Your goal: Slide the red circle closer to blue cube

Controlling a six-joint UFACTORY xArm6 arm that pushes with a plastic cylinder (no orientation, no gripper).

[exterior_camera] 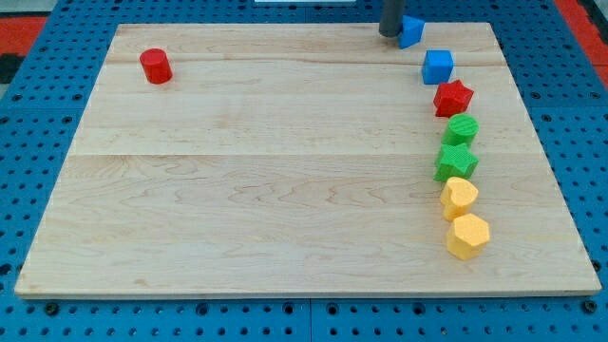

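Observation:
The red circle (156,66), a short red cylinder, stands near the top left corner of the wooden board (285,171). The blue cube (438,66) sits far off at the view's upper right. My tip (390,35) is at the board's top edge, touching or nearly touching the left side of a second blue block (411,30). The tip is a little left of and above the blue cube, and far to the right of the red circle.
Below the blue cube a column of blocks runs down the right side: a red star (453,97), a green block (462,129), a green star (456,162), and two yellow blocks (459,198) (467,236). Blue pegboard surrounds the board.

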